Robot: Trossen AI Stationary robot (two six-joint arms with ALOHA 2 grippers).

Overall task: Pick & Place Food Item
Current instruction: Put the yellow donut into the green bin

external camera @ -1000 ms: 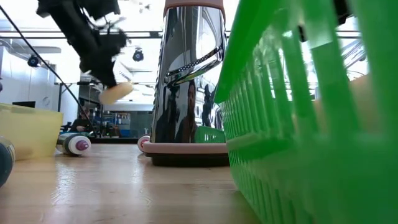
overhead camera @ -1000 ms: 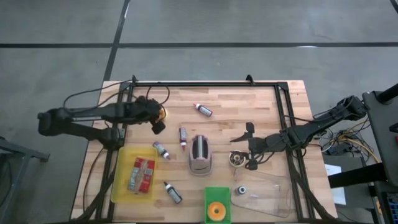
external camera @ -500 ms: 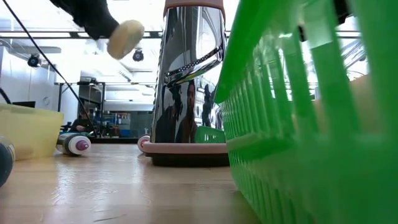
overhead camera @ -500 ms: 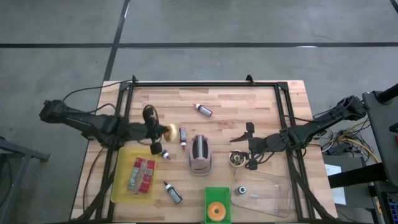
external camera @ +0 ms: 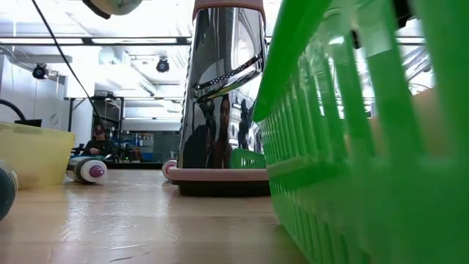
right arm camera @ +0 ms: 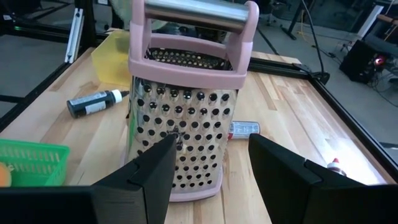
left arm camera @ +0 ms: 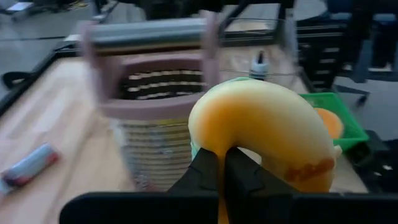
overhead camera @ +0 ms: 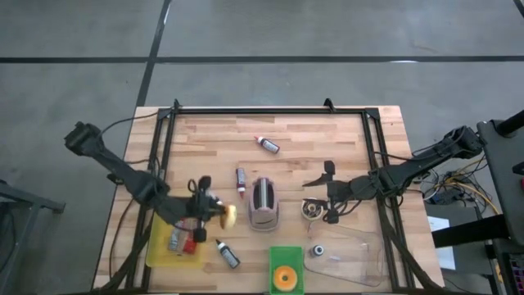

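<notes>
Currently pinched in the closed left end effector (overhead camera: 214, 215): a yellow ring-shaped food item (overhead camera: 230, 216), held above the tabletop (overhead camera: 303, 135) just left of the pink-framed grater (overhead camera: 264, 205), beside the yellow bin (overhead camera: 161, 233). Waiting right of the grater, fingers partly open and empty: right end effector (overhead camera: 321, 177). Nearer front edge: green basket (overhead camera: 286, 254).
</notes>
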